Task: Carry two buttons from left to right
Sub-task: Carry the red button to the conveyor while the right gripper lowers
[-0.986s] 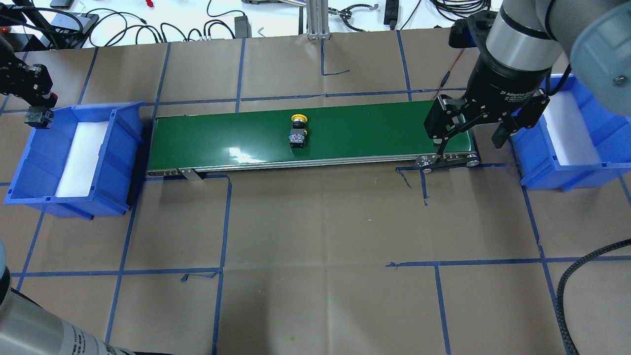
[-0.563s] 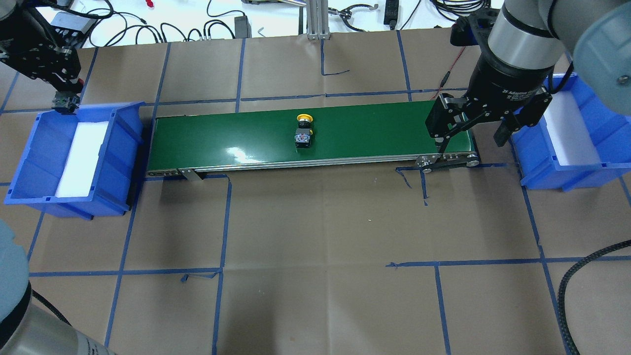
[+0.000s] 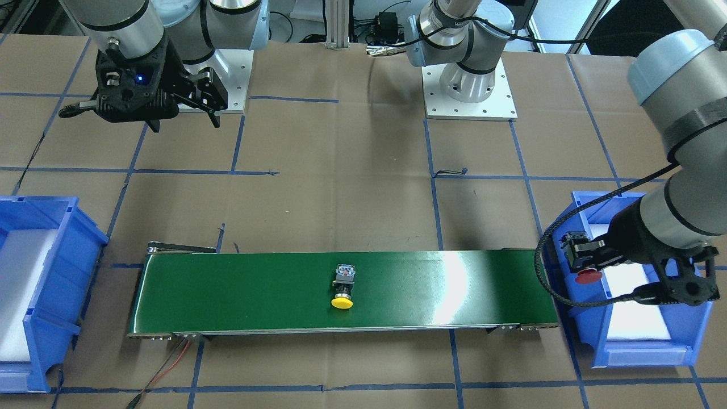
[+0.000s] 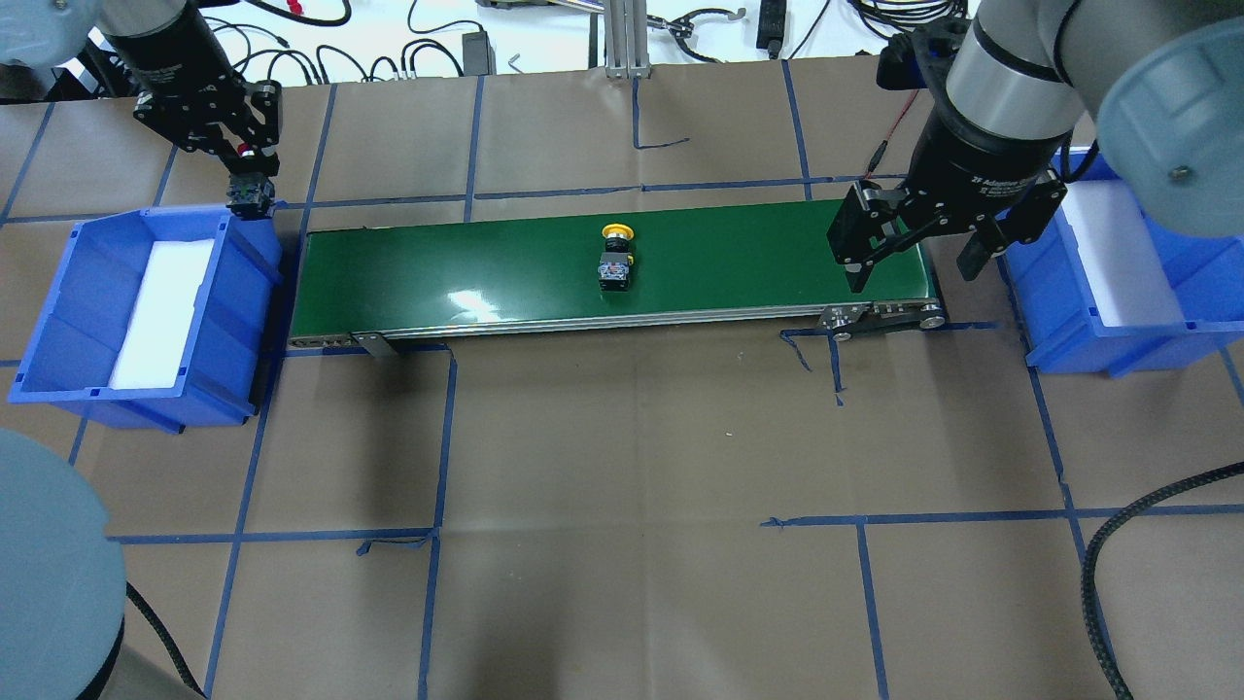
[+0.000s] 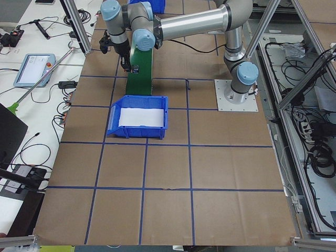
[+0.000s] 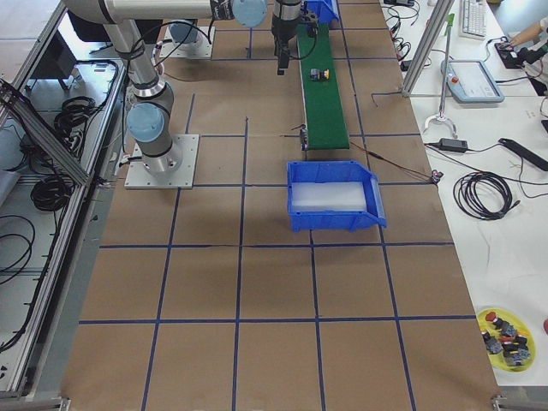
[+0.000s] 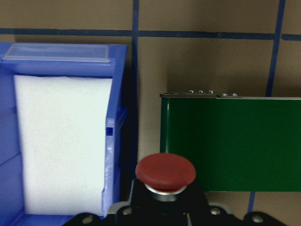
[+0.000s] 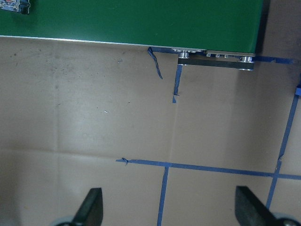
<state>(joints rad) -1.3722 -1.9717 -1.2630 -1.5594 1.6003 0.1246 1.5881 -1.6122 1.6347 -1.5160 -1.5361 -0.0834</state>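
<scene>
Tracking left end effector [image 4: 251, 192]: a second ago out past the outer side of the left bin [image 4: 58, 321], now swung across to the bin corner nearest the belt [image 4: 466, 262]. Clamped on the red button [image 7: 165, 170] by its body, with the cap sticking out clear of the fingers. Going by the left wrist view, hanging over the gap, with bin wall just on one side of it and belt start just on the other; not over green yet. Reads as mid-carry of the second button toward a drop on the belt start. Needs a little more travel toward the belt before release, or risks a landing in the gap on the tabletop [image 4: 622, 467]. Also noting the yellow button [image 4: 615, 261] crept along the belt over the same second toward the right end effector [image 4: 914, 272], so must be riding a running belt. Lying on its side about mid-belt, well short of that end effector on its left. At the right end effector: jaws wide, nothing between them, hovering by the belt's exit end with the right bin [image 4: 1118, 340] just on its right; nudged slightly toward the incoming button. Means neither button delivered yet, with one in transit on the belt and one in the air. Expecting a yellow pickup once it arrives between the jaws, then a drop into the right bin.
</scene>
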